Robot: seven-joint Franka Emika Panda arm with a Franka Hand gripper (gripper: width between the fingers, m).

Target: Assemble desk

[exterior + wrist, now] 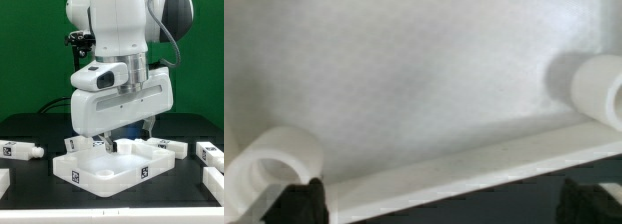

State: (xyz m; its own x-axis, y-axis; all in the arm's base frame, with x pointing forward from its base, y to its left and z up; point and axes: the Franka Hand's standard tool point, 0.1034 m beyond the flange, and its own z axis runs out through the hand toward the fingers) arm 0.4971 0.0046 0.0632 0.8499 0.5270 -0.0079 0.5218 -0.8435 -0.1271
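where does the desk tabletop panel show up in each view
Exterior view: the tabletop panel lies low in the middle, on the black table, directly under the arm.
Wrist view: its inner face fills nearly the whole picture, seen close up.
Shared landmark: the panel's raised rim, which in the wrist view passes by the open gripper and its dark fingertips.

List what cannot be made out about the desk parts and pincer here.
- Pincer: wrist view shows only dark tips, cut off by the frame edge.
- Tabletop: back rim partly hidden by the arm, exterior view.
- Leg: cut off at the exterior view's right edge.
- Tag: too small to read, exterior view.
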